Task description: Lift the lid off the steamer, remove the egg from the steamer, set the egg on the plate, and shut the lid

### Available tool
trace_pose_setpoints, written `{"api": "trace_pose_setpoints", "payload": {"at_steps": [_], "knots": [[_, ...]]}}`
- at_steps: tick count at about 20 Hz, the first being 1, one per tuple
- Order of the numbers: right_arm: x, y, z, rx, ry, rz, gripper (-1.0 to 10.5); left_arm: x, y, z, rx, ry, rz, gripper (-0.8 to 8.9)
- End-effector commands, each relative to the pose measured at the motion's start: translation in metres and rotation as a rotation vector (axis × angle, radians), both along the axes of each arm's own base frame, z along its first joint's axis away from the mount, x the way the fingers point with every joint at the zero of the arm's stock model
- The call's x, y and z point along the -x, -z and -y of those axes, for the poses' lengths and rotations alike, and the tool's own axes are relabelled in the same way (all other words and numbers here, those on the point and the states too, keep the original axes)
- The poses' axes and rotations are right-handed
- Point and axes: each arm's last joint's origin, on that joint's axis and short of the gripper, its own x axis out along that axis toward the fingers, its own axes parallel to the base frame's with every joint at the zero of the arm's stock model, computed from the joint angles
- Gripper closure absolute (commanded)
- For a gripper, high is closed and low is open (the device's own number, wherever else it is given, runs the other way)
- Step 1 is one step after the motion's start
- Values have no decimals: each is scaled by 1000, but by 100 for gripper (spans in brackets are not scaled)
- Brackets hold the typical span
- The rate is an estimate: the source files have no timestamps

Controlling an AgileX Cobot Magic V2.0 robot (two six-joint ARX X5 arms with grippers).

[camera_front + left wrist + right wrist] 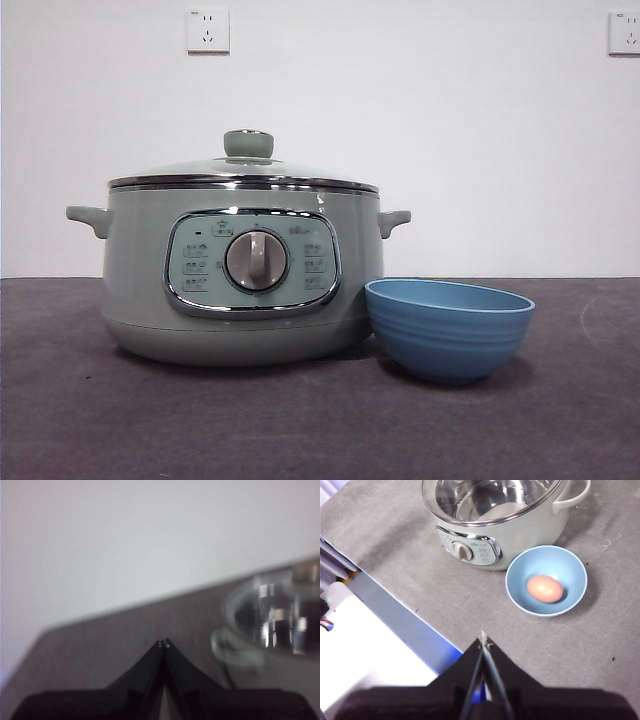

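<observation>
The pale green steamer (240, 290) stands on the grey table with the glass lid (245, 170) seated on it, knob (248, 143) on top. The blue plate (448, 328), a small bowl, stands touching the steamer's right side. In the right wrist view the egg (545, 588) lies inside the plate (570, 572), beside the steamer (520, 530). My right gripper (483, 640) is shut and empty, high above the table and back from the plate. My left gripper (163, 642) is shut and empty, with the steamer (270, 625) blurred off to one side. Neither arm shows in the front view.
Two wall sockets (208, 30) (624, 32) sit high on the white wall behind. In the right wrist view the table's edge (395, 605) runs diagonally, with a blue strip and white surface beyond it.
</observation>
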Motion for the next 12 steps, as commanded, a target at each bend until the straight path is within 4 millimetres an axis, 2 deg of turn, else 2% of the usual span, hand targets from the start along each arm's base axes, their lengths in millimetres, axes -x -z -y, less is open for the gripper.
{"api": "trace_pose_setpoints", "payload": {"at_steps": [1, 3, 6, 12], "knots": [[0, 1, 0, -3, 4, 0, 945, -1, 36, -1, 4, -5, -38, 816], [0, 1, 0, -3, 4, 0, 945, -2, 58, -1, 33, -10, -65, 816], [0, 1, 0, -2, 4, -1, 945, -3, 78, -1, 69, -14, -137, 816], [0, 1, 0, -2, 4, -1, 945, -2, 80, -1, 87, -15, -165, 816]]}}
